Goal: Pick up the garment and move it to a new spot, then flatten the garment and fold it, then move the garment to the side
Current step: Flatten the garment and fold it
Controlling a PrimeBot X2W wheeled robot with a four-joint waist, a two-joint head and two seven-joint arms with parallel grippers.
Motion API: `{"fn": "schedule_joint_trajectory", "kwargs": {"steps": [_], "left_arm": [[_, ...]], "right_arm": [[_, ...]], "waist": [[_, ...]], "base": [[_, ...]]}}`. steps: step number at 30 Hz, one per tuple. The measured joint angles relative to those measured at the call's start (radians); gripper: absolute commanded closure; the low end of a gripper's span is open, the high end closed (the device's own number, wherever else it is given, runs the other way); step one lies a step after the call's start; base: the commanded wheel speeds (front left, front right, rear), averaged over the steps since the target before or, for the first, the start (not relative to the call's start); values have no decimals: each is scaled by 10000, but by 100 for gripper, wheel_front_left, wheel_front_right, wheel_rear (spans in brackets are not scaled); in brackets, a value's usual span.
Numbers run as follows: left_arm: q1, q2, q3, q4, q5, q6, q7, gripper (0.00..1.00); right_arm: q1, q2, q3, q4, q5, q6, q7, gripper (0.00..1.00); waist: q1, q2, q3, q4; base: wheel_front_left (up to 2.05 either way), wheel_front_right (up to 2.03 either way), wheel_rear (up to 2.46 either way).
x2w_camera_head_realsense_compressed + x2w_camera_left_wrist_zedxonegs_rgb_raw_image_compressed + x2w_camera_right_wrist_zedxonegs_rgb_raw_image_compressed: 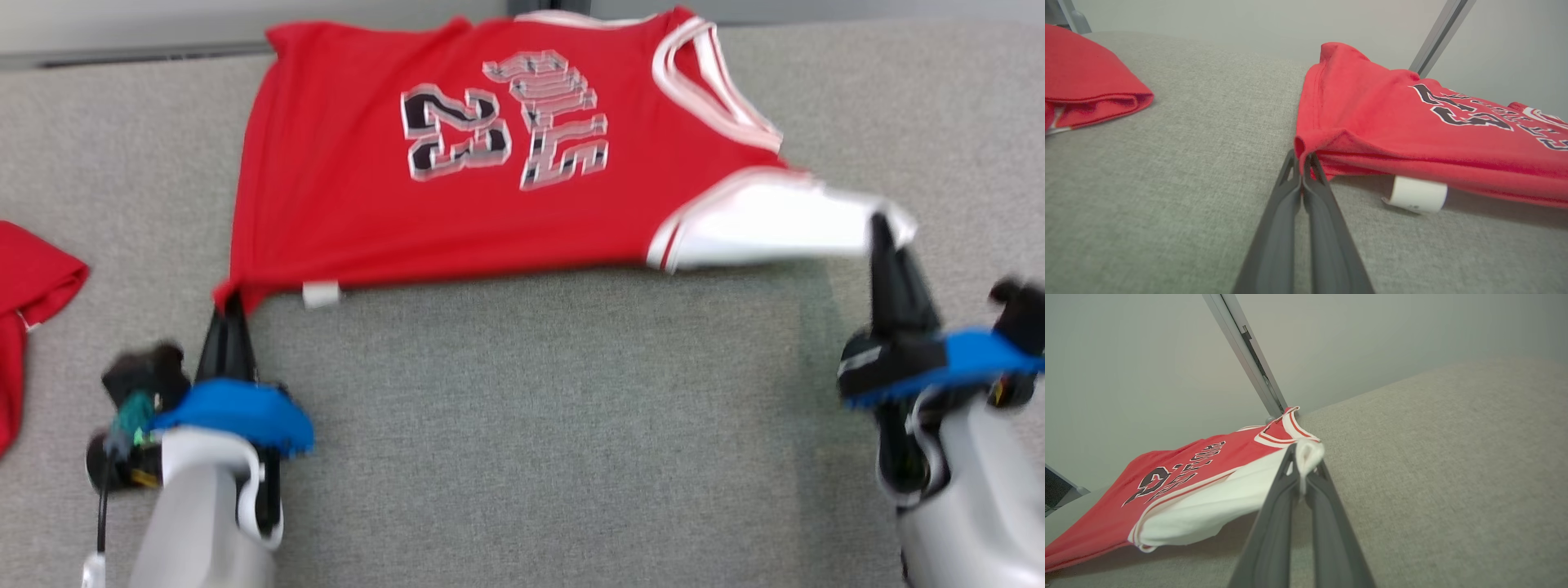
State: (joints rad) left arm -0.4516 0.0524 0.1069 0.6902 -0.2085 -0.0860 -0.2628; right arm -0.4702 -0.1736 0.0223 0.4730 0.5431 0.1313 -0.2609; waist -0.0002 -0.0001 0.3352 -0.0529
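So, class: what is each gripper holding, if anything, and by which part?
Both hold the red jersey: the left gripper pinches its red hem corner, the right gripper its white sleeve end.

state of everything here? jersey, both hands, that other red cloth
jersey, spread print side up, near edge lifted off the grey surface, stretched between both hands
left hand, shut on the jersey's red hem corner
right hand, shut on the jersey's white sleeve tip
white tag, curled, hanging under the near edge
other red cloth, folded over, lying apart at the left, untouched
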Motion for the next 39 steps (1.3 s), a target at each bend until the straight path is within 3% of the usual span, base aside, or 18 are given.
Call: {"fn": "schedule_joint_trajectory", "kwargs": {"steps": [9,22,27,32,39], "left_arm": [[2129,-75,236,-261,-525,-19,0,100],[5101,-73,-709,-1244,-1417,194,0,100],[5195,-65,-957,-1743,-1436,278,0,100],[4479,-38,-1313,-2117,-1436,326,-2,100],[3125,-27,-1879,-1770,-1442,368,-2,100]], "right_arm": [[2573,316,132,94,314,6,0,100],[5519,493,-77,-84,495,6,0,100],[5292,569,-219,-660,573,2,0,100],[3948,600,-61,-968,591,-4,-4,100],[2047,593,-46,10,171,-4,-4,100]], "waist": [[0,-2,-1474,13],[-1,-3,-3325,-166],[2,-1,-3271,-30],[4,0,-2885,142],[4,2,-2105,401]], "base": [[0,0,0],[0,0,0],[0,0,0],[0,0,0],[0,0,0]]}}
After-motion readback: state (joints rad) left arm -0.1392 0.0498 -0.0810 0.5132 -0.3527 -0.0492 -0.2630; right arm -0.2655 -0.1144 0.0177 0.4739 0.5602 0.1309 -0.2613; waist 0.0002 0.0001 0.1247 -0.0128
